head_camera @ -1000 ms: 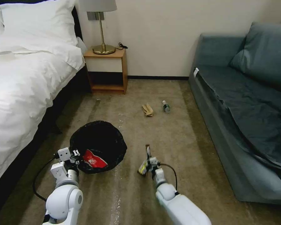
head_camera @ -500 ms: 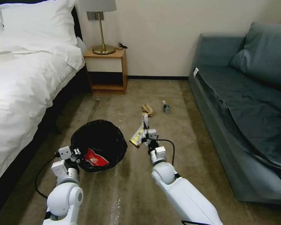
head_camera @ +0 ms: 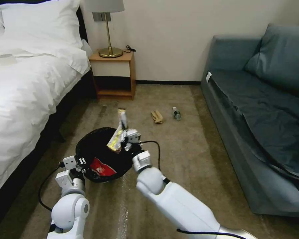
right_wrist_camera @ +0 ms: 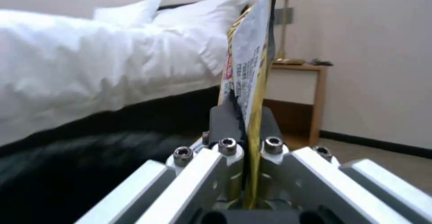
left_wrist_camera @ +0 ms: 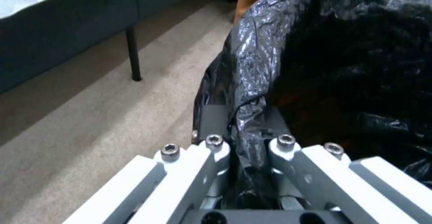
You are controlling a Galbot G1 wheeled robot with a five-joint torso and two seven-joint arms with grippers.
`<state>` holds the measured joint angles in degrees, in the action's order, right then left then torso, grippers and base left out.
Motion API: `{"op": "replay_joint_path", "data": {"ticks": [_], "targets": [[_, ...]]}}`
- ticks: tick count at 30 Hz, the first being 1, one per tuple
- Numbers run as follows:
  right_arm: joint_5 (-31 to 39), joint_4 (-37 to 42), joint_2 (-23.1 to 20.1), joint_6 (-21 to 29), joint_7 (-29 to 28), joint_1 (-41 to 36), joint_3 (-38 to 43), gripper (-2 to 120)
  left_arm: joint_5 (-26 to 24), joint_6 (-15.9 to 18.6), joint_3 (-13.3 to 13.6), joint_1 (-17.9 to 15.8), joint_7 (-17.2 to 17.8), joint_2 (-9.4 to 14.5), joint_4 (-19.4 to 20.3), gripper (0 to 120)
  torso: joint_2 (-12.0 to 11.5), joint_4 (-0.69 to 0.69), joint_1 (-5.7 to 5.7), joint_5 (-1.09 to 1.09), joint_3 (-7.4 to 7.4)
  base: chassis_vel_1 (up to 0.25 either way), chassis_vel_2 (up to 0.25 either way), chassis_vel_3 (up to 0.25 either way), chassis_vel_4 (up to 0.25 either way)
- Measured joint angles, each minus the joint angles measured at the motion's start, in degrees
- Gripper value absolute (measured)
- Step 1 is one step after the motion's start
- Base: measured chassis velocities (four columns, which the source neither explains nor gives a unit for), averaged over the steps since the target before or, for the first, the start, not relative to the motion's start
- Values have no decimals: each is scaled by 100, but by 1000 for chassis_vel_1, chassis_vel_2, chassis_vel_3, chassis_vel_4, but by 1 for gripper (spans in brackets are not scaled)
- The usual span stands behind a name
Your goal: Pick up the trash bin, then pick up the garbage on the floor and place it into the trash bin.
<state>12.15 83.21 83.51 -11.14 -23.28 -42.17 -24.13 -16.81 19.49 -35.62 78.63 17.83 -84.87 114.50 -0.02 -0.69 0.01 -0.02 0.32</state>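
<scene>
Clamping the bar wrapper (head_camera: 117,132), right gripper (head_camera: 124,141) overlaps the trash bin (head_camera: 89,146); left gripper (head_camera: 82,163) pinches its rim.

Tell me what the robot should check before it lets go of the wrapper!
1. Right gripper pinching the bar wrapper: ok.
2. Wrapper above the trash bin opening: ok, near its far rim.
3. Left gripper clamped on the bin's black bag rim: ok.
4. Room left inside, with just the red packet in the bin: ok.
5. Tan paper and bottle on the carpet yet to collect: not ok.
</scene>
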Motion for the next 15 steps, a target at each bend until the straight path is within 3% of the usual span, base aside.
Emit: {"op": "replay_joint_path", "data": {"ticks": [7, 10, 15], "targets": [[-312, -420, 183, -130, -38, -193, -128, 2, 11, 93, 79, -36, 37, -26, 114, 4, 0, 0, 0, 0, 0, 0, 0, 0, 0], [-343, -516, 195, -150, -43, -302, -86, 17, 43, 112, 114, -46, 47, -57, 155, 4, 0, 0, 0, 0, 0, 0, 0, 0, 0], [-328, -506, 199, -148, -54, -391, -66, 32, 80, 115, 123, 25, 62, -68, 211, 4, 0, 0, 0, 1, 0, 0, 0, 0, 0]]}}
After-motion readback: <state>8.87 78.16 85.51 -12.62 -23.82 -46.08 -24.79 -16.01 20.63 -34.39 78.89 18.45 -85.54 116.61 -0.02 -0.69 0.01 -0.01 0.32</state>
